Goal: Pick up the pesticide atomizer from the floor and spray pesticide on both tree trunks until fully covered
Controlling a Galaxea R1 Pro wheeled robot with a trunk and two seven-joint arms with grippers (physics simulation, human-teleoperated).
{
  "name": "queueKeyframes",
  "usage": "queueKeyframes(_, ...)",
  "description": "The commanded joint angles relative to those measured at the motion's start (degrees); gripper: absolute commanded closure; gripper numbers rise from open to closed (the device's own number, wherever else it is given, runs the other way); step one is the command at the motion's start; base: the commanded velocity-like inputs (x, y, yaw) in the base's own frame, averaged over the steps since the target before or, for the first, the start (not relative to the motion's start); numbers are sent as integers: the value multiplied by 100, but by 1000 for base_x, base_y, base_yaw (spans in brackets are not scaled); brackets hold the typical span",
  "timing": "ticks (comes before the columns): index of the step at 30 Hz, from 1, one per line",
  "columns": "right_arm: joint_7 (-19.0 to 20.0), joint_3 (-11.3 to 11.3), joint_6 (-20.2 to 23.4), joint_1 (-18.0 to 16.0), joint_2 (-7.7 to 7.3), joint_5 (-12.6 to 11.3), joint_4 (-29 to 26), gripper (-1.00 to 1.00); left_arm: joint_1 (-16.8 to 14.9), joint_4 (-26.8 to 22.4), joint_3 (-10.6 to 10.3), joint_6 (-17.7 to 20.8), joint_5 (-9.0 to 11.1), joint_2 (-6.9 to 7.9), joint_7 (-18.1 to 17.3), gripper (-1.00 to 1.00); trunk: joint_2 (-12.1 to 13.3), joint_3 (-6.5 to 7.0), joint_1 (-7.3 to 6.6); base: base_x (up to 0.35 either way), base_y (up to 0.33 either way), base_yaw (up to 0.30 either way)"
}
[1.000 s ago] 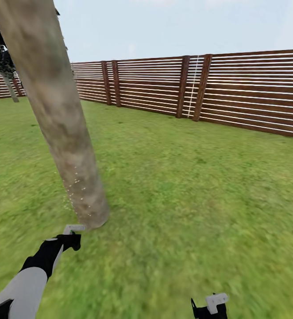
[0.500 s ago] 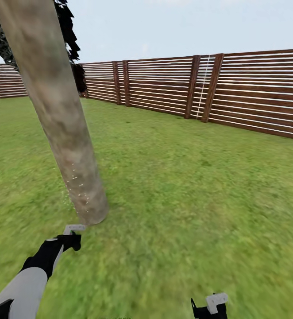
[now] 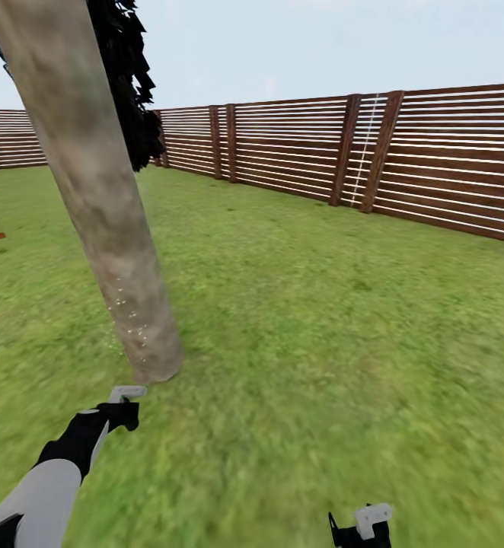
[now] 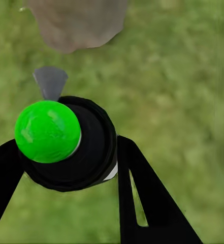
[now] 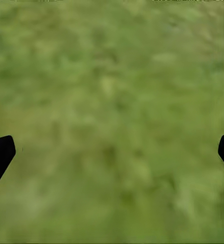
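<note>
Lawn point(image 3: 320, 342) fills the ground up to a slat fence point(image 3: 435, 167). At 6 o'clock the right gripper point(image 5: 112, 152) hangs over grass, jaws spread wide. At 8 o'clock the left gripper point(image 4: 66, 168) pinches the atomizer point(image 4: 71, 147), its nozzle aimed at the trunk point(image 3: 100, 205) base close by, speckled with pale droplets. Behind it stands a dark tree point(image 3: 130, 84).

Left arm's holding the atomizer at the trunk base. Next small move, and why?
Probably raise the left gripper with the atomizer up the tree trunk: the pale spray specks sit only near its base, and the trunk above looks bare.
</note>
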Motion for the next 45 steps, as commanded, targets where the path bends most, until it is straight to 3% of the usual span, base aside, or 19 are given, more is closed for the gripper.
queueKeyframes(1, 0, 0, 0, 0, 0, 0, 2, -100, 0, -5, 12, 0, -2, 3, -2, 100, 0, 0, 0, 174, -242, 0)
queueKeyframes(3, 0, 0, 0, 0, 0, -1, 0, -100, 0, -9, 33, 21, -11, 28, 29, 100, 0, 0, 0, 182, -239, 89)
queueKeyframes(6, 0, -3, 0, 0, 0, -1, 3, -100, 0, -11, 49, 122, 1, 60, 501, 100, 0, 0, 0, 222, -206, 231)
queueKeyframes(8, 0, -1, 0, 0, 0, -1, 0, -100, 0, -16, 48, 467, 13, 56, 681, 100, 0, 0, 0, 261, -175, 273)
queueKeyframes(16, 0, 0, 0, 0, 0, -1, 6, -100, 0, -10, -5, 648, 11, 5, 710, 100, 0, 0, 0, 276, -150, 154)
queueKeyframes(29, -8, -9, 0, 0, 0, -1, 0, -100, 0, -45, 65, 624, 21, 2, 719, 100, 0, 0, 0, 20, -250, 7)
queueKeyframes(45, 0, -6, 0, 0, 0, -1, 0, -100, 0, -45, 57, 617, 21, -7, 728, 100, 0, 0, 0, 135, -267, 187)
